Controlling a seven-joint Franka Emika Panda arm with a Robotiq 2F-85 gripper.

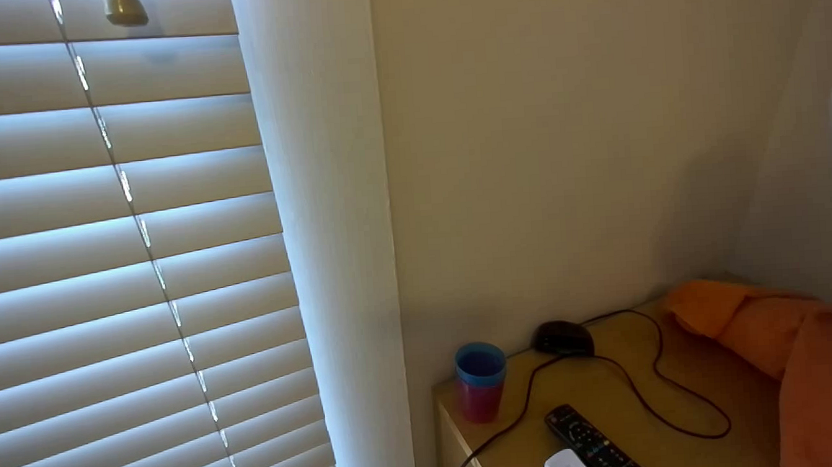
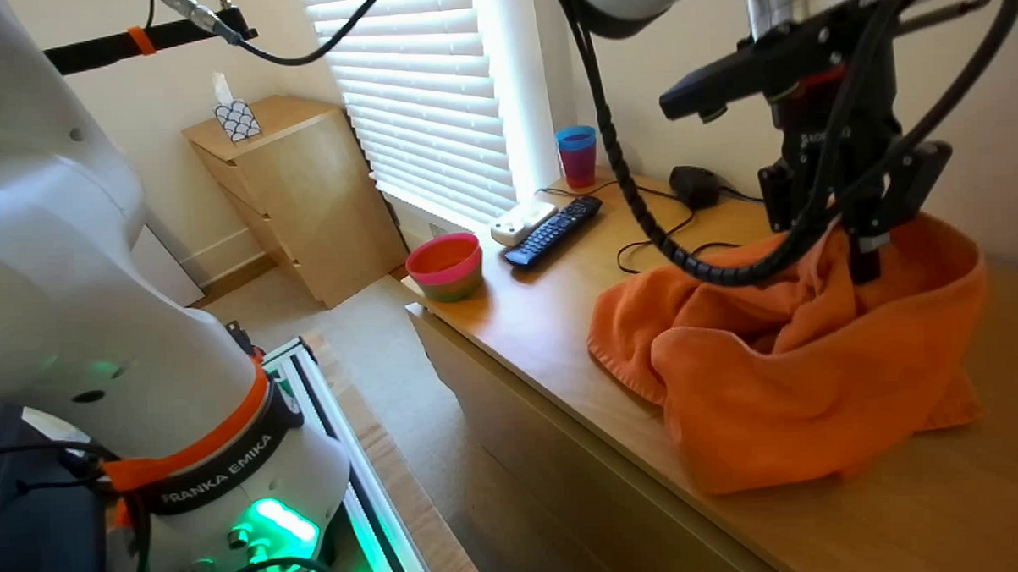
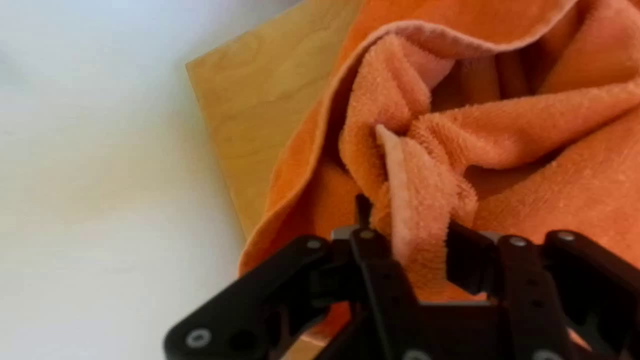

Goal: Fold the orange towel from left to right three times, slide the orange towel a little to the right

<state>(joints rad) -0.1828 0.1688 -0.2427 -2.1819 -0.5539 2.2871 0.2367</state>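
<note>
1. There lay the orange towel [image 2: 818,402], heaped and rumpled on the wooden top [image 2: 974,507], lower right of the frame in both exterior views, its hem curving round a bunched middle.
2. And the gripper [image 3: 412,235] had it! At the bottom centre of the wrist view, both fingers [image 3: 467,260] were clamped on a gathered pinch of the towel, a pale edge showing between them.
3. Out to the left, near the centre of the frame in an exterior view, the black remote [image 2: 553,231] rested just beside a white device [image 2: 519,224].
4. Further left again, a pink-and-green bowl [image 2: 446,267] sat close to the edge of that top.
5. Near the wall [image 1: 562,145], a blue-topped magenta cup [image 1: 481,392] stood upright, bottom centre of the frame in an exterior view, with a black corded gadget [image 1: 563,338] to its right.
6. Wide of it all, white blinds [image 1: 43,271] filled the left side there, and in an exterior view a tissue box [image 2: 237,120] stood on a chest of drawers [image 2: 329,212], upper left.
</note>
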